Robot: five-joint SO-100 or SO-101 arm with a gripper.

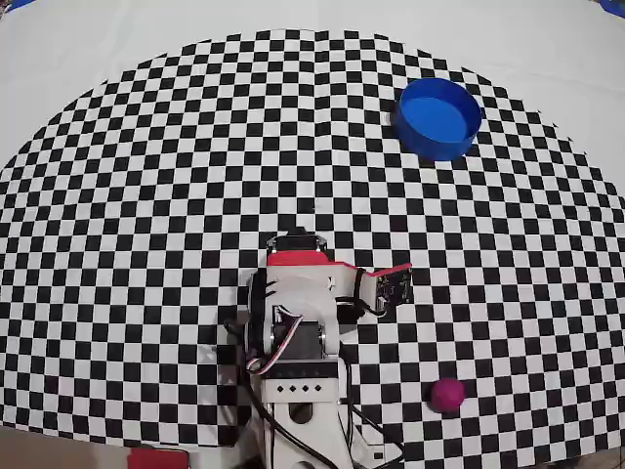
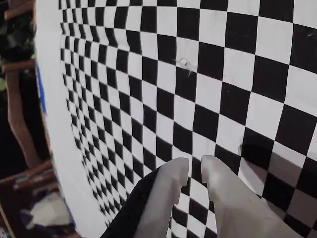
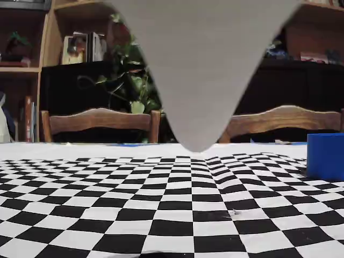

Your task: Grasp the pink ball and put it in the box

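Note:
The pink ball (image 1: 448, 394) lies on the checkered cloth near the front edge in the overhead view, to the right of the arm's base. The box (image 1: 439, 117), round, blue and with nothing in it, stands far away at the back right; the fixed view catches its wall (image 3: 325, 156) at the right edge. My gripper (image 1: 391, 288) is folded close to the arm, well above-left of the ball and touching nothing. In the wrist view its white fingers (image 2: 195, 166) stand almost together over bare checks, with only a thin slit and nothing between them. Neither ball nor box shows there.
The arm's base and cables (image 1: 298, 391) fill the bottom centre of the overhead view. A big blurred pale shape (image 3: 201, 70) hangs down the middle of the fixed view. Wooden chairs (image 3: 99, 121) stand behind the table.

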